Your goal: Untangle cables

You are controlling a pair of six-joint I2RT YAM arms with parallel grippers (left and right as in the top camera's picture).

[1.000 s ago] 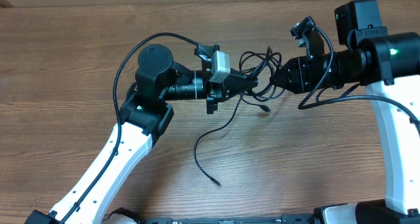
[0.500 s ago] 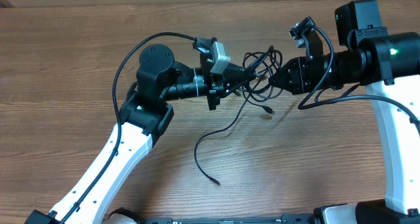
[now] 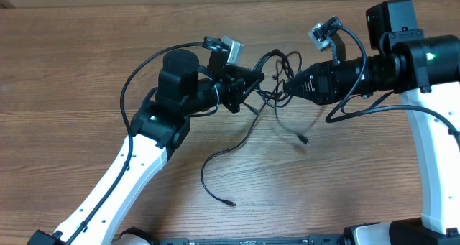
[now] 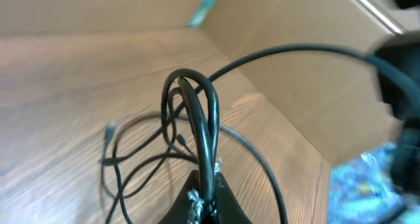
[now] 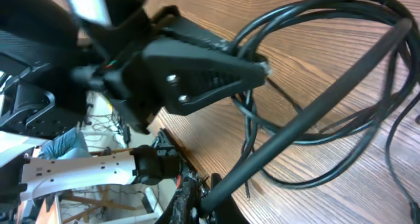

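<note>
The cables point(image 3: 277, 67) are thin black cords bunched in a knot lifted between my two grippers. My left gripper point(image 3: 251, 80) is shut on a loop of cable from the left. My right gripper point(image 3: 286, 87) is shut on another strand from the right. In the left wrist view the left gripper point(image 4: 205, 194) pinches a cable loop point(image 4: 194, 99) that arches upward. The right wrist view shows the right gripper point(image 5: 211, 196) clamping a cable point(image 5: 308, 119), with the left gripper point(image 5: 203, 69) just beyond it. One loose tail point(image 3: 215, 169) trails down to the table, and a small plug point(image 3: 304, 139) lies on it.
The wooden table point(image 3: 72, 72) lies under everything. A cardboard wall point(image 4: 308, 86) stands behind the table in the left wrist view. The robot arms' own thicker black wires point(image 3: 144, 65) arc beside each arm.
The left gripper has moved down and the right one up, both slightly left with the knot. The right gripper closed on a strand. The loose tail and the small plug have shifted across the table.
</note>
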